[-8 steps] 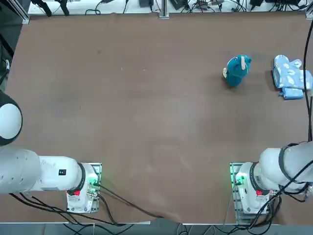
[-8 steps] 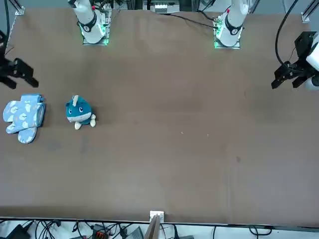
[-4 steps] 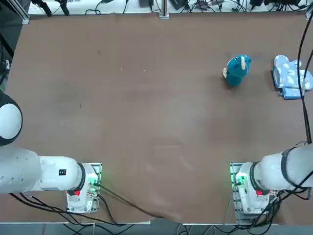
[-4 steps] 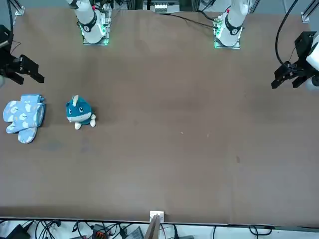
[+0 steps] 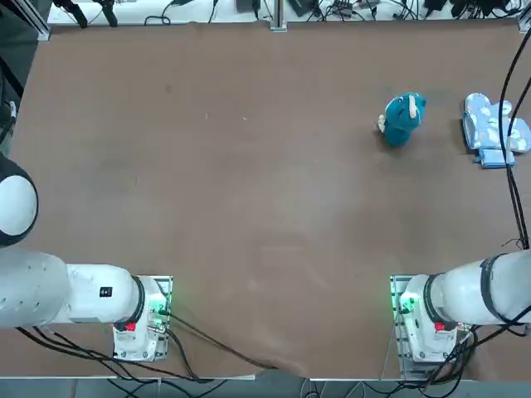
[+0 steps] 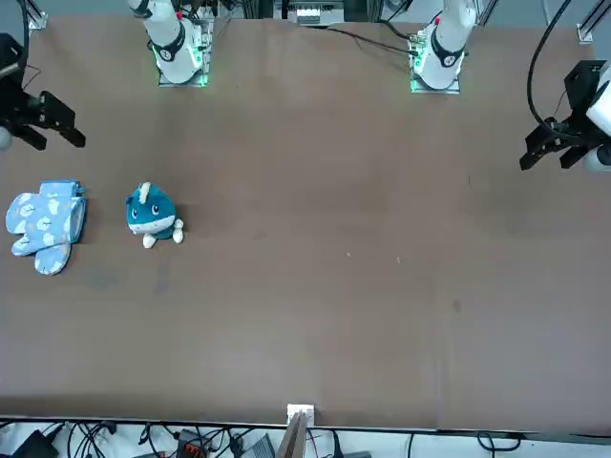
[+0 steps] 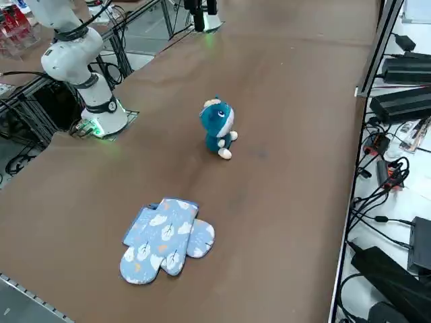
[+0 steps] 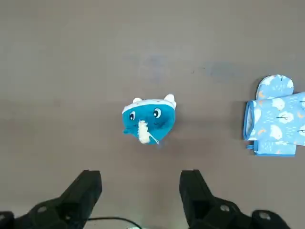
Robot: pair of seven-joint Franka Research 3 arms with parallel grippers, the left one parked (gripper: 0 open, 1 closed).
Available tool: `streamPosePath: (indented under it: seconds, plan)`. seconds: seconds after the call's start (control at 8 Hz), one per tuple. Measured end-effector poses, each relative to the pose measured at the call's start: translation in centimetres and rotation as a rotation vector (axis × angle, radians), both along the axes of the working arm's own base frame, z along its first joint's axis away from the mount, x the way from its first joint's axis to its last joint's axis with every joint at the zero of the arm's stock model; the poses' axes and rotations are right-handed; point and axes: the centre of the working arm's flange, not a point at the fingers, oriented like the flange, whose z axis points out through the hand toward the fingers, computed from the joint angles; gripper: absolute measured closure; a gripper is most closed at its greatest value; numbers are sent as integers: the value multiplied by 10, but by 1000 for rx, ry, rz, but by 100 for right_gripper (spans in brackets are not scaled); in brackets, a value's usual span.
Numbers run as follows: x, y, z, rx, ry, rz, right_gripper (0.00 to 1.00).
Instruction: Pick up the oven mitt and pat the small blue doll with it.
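The oven mitt [image 5: 495, 131] is light blue with a white cloud print and lies flat near the table's right edge; it also shows in the front view [image 6: 45, 224] and the right side view [image 7: 165, 239]. The small blue doll [image 5: 403, 118] stands upright just left of it, a gap apart [image 6: 150, 216] [image 7: 218, 128]. My right gripper [image 6: 52, 134] hovers open and empty above the table, on the robot's side of the mitt. In the wrist view its fingers [image 8: 88, 186] stand wide apart, with the doll [image 8: 148, 119] ahead between them and the mitt [image 8: 276, 119] off to one side.
The brown table [image 5: 249, 182] carries only the mitt and the doll. The right arm's base [image 5: 423, 319] is bolted at the near edge. Cables and black power boxes [image 7: 404, 101] run along the far edge. The parked left gripper [image 6: 558, 143] hangs on the other side.
In the front view my right gripper has drifted from beside the mitt toward the robot's side of the table, still open. Its arm has slid further out of the top view. Mitt and doll stay put.
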Motion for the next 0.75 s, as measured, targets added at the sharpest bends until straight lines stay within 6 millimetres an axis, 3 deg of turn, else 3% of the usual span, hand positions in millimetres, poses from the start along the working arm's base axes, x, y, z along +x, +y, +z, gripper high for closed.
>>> streamPosePath:
  seconds: [0.75]
  plan:
    - [1, 6, 0, -11, -7, 12, 0]
